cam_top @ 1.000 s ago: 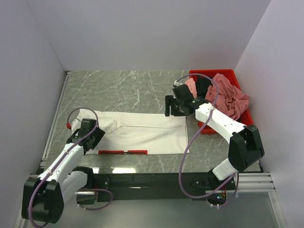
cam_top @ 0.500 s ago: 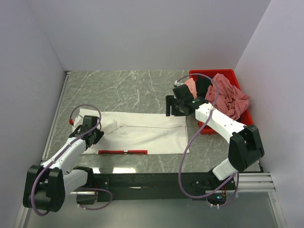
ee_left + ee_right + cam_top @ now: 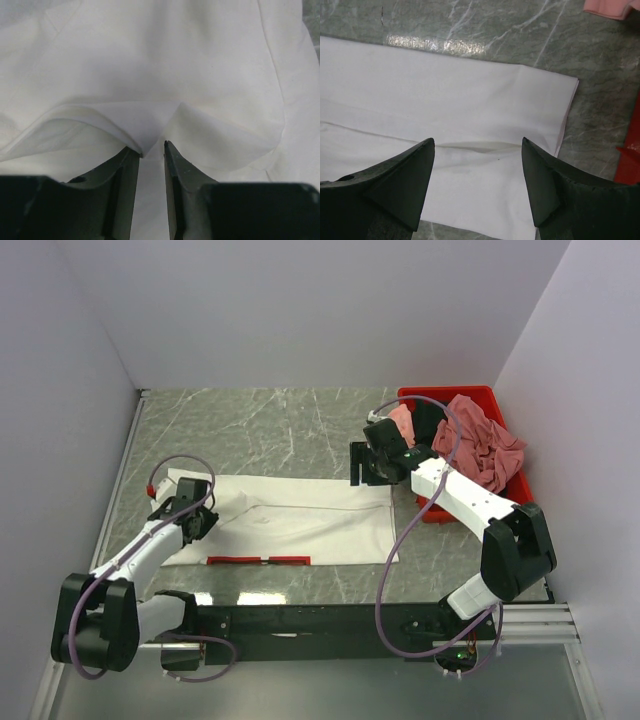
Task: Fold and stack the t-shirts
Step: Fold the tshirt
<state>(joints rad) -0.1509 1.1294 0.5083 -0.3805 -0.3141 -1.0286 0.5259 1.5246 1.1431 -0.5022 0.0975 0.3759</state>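
Note:
The large white t-shirt (image 3: pixel 300 520) lies flat across the middle of the table, with a red printed strip (image 3: pixel 258 561) along its near edge. My left gripper (image 3: pixel 195 518) is at the shirt's left end. In the left wrist view it (image 3: pixel 152 147) is closing on a raised fold of the white cloth (image 3: pixel 175 65). My right gripper (image 3: pixel 362 465) hovers open above the shirt's far right corner. In the right wrist view it (image 3: pixel 477 145) is wide open and empty over the cloth (image 3: pixel 445 100). Dusty rose (image 3: pixel 485 445), light pink (image 3: pixel 402 420) and black (image 3: pixel 428 420) tees lie in the bin.
The red plastic bin (image 3: pixel 445 392) stands at the back right, just right of the right gripper; its edge (image 3: pixel 627 160) and pink cloth (image 3: pixel 610 7) show in the right wrist view. White walls close in the table on three sides. Bare marble table (image 3: pixel 250 430) lies behind the shirt.
My left gripper has moved a little away from the base along the shirt's left end. The right arm has barely moved.

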